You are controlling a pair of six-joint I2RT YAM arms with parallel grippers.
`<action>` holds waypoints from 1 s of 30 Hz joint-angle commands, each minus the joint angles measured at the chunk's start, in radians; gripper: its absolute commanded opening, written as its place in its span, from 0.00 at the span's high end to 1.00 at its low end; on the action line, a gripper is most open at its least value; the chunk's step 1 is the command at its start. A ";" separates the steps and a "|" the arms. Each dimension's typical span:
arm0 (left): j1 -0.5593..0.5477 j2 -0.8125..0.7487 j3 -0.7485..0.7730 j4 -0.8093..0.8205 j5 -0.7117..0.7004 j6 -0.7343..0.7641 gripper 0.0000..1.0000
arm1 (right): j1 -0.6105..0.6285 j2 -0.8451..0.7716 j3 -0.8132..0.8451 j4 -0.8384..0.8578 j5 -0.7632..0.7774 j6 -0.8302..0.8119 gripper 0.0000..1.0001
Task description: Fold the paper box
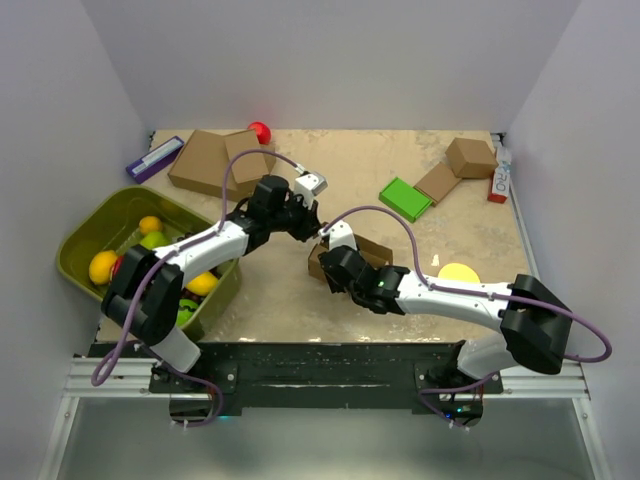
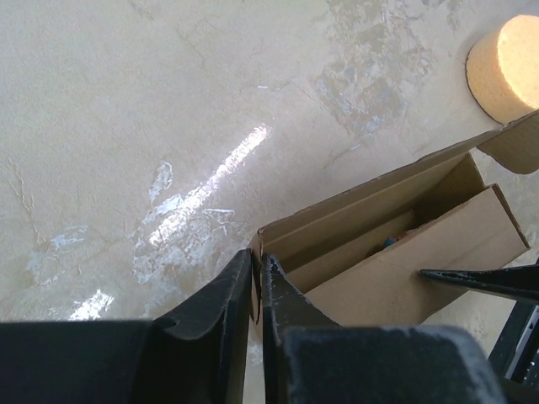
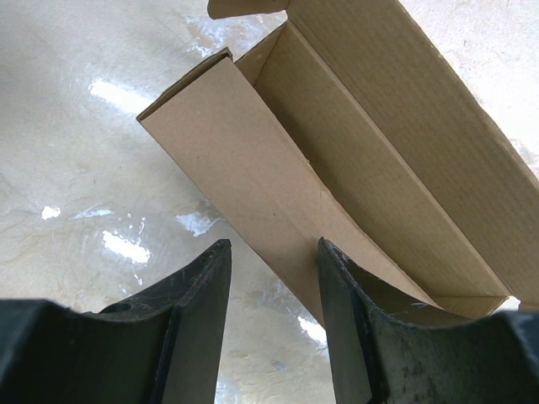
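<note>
1. The left arm rises from its base at the near-left edge. Its elbow is bent over an olive-green plastic bin [image 1: 90,218] of fruit, and its wrist is angled down towards the middle of the beige table [image 1: 380,160].
2. The left gripper [image 2: 257,268] has its black fingers pressed almost together, pinching a thin upright corner wall of the paper box [image 2: 396,252], a plain brown corrugated cardboard mailer.
3. The right arm stretches leftward from the near-right base, its forearm low over the tabletop.
4. The right gripper [image 3: 271,252] holds its jaws apart. They straddle the lower edge of the box's long side panel, which runs close by one finger and is not clamped.
5. The paper box sits in the middle of the table between the two grippers, its top open and its lid flap folded back. A round yellow disc [image 1: 459,272] lies near it to the right.
</note>
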 commanded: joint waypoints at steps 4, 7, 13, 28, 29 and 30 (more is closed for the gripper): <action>-0.005 -0.024 0.014 0.029 -0.005 -0.007 1.00 | -0.023 0.032 -0.045 -0.080 -0.039 0.058 0.53; -0.006 -0.069 -0.018 0.034 -0.019 -0.019 1.00 | -0.032 0.025 -0.048 -0.091 -0.036 0.073 0.53; -0.014 -0.138 -0.076 0.043 -0.028 -0.079 1.00 | -0.058 0.012 -0.053 -0.104 -0.039 0.089 0.54; -0.057 -0.247 -0.265 0.176 -0.153 -0.236 1.00 | -0.067 0.012 -0.057 -0.114 -0.044 0.099 0.54; -0.066 -0.252 -0.271 0.191 -0.174 -0.246 1.00 | -0.067 0.010 -0.057 -0.114 -0.042 0.101 0.54; -0.074 -0.259 -0.277 0.196 -0.192 -0.253 1.00 | -0.066 0.009 -0.059 -0.114 -0.042 0.101 0.54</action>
